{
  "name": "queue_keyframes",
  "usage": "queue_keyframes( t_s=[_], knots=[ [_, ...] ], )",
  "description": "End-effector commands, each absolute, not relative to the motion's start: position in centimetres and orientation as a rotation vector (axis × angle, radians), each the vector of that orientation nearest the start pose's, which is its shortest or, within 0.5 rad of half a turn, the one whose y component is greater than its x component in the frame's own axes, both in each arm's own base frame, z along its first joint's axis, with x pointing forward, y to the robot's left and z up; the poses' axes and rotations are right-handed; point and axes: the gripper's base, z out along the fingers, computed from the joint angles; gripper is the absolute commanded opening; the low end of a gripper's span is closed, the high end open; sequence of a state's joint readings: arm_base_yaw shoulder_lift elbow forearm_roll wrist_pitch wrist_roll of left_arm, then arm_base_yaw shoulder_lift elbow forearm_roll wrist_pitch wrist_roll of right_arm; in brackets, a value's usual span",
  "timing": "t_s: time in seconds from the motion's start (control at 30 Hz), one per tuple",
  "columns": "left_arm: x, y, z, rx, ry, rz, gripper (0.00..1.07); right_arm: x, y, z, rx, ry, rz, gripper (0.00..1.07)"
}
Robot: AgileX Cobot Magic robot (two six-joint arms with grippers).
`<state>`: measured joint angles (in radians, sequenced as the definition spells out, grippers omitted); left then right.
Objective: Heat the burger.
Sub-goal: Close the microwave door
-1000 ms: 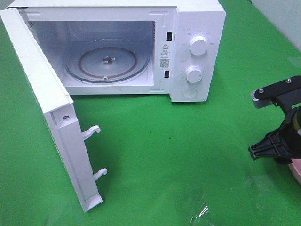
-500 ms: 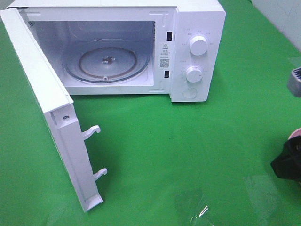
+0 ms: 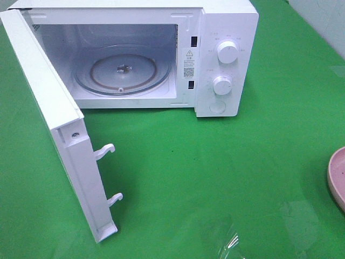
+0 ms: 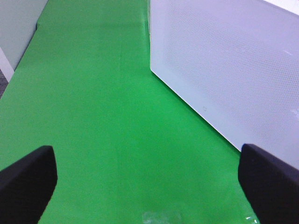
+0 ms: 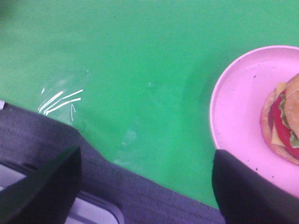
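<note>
R gripper (image 5: 145, 186) gone from overhead, open, empty; burger (image 5: 284, 120) on pink plate (image 5: 238, 116); microwave (image 3: 135, 54) empty.

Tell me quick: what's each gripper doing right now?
Left gripper: open, holding nothing, beside the microwave door.
Right gripper: open, holding nothing; the burger sits on the pink plate.
</note>
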<state>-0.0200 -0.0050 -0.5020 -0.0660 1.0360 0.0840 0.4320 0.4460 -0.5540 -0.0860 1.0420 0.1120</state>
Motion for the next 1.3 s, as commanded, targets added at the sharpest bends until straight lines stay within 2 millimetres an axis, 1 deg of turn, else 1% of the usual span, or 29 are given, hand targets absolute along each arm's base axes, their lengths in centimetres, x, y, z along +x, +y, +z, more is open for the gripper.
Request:
queue_keyframes(
  t_s=[0.03,0.1,0.13,0.17,0.2,0.23,0.27,0.3,0.33,0.37,0.4,0.43,0.5,0.53,0.57,0.6,1.3],
  knots=[
    [-0.8,-0.5,27.9,0.1,1.994,-0.035,1.03,5.1,1.3,28.4,-0.366,2.327,0.114,0.76],
    [-0.8,-0.5,27.9,0.1,1.994,-0.035,1.03,4.0,0.6,28.8,-0.297,2.252,0.083,0.76],
    [-0.8,-0.5,27.9,0.1,1.994,-0.035,1.03,4.0,0.6,28.8,-0.297,2.252,0.083,0.76],
    [-0.8,-0.5,27.9,0.1,1.994,-0.035,1.03,3.3,0.2,29.0,-0.246,2.205,0.068,0.76],
    [-0.8,-0.5,27.9,0.1,1.994,-0.035,1.03,3.3,0.2,29.0,-0.246,2.205,0.068,0.76],
    [-0.8,-0.5,27.9,0.1,1.994,-0.035,1.03,2.6,-0.1,29.2,-0.189,2.161,0.053,0.76],
    [-0.8,-0.5,27.9,0.1,1.994,-0.035,1.03,2.6,-0.1,29.2,-0.189,2.161,0.053,0.76],
    [-0.8,-0.5,27.9,0.1,1.994,-0.035,1.03,1.7,-0.3,29.3,-0.136,2.113,0.047,0.76],
    [-0.8,-0.5,27.9,0.1,1.994,-0.035,1.03,1.7,-0.3,29.3,-0.136,2.113,0.047,0.76],
    [-0.8,-0.5,27.9,0.1,1.994,-0.035,1.03,1.0,-0.3,29.4,-0.097,2.064,0.045,0.76],
    [-0.8,-0.5,27.9,0.1,1.994,-0.035,1.03,1.0,-0.3,29.4,-0.097,2.064,0.045,0.76],
    [-0.8,-0.5,27.9,0.1,1.994,-0.035,1.03,0.4,-0.3,29.3,-0.06,2.03,0.037,0.76],
    [-0.8,-0.5,27.9,0.1,1.994,-0.035,1.03,0.1,-0.4,29.2,-0.041,2.015,0.026,0.76],
    [-0.8,-0.5,27.9,0.1,1.994,-0.035,1.03,-0.2,-0.4,28.5,-0.01,2.0,0.006,0.76],
    [-0.8,-0.5,27.9,0.1,1.994,-0.035,1.03,-0.2,-0.4,28.5,-0.01,2.0,0.006,0.76],
    [-0.8,-0.5,27.9,0.1,1.994,-0.035,1.03,-0.6,-0.4,28.1,0.015,1.962,-0.014,0.76],
    [-0.8,-0.5,27.9,0.101,1.993,-0.035,1.03,-0.7,-0.3,28.1,0.036,1.957,-0.028,0.76]
  ],
)
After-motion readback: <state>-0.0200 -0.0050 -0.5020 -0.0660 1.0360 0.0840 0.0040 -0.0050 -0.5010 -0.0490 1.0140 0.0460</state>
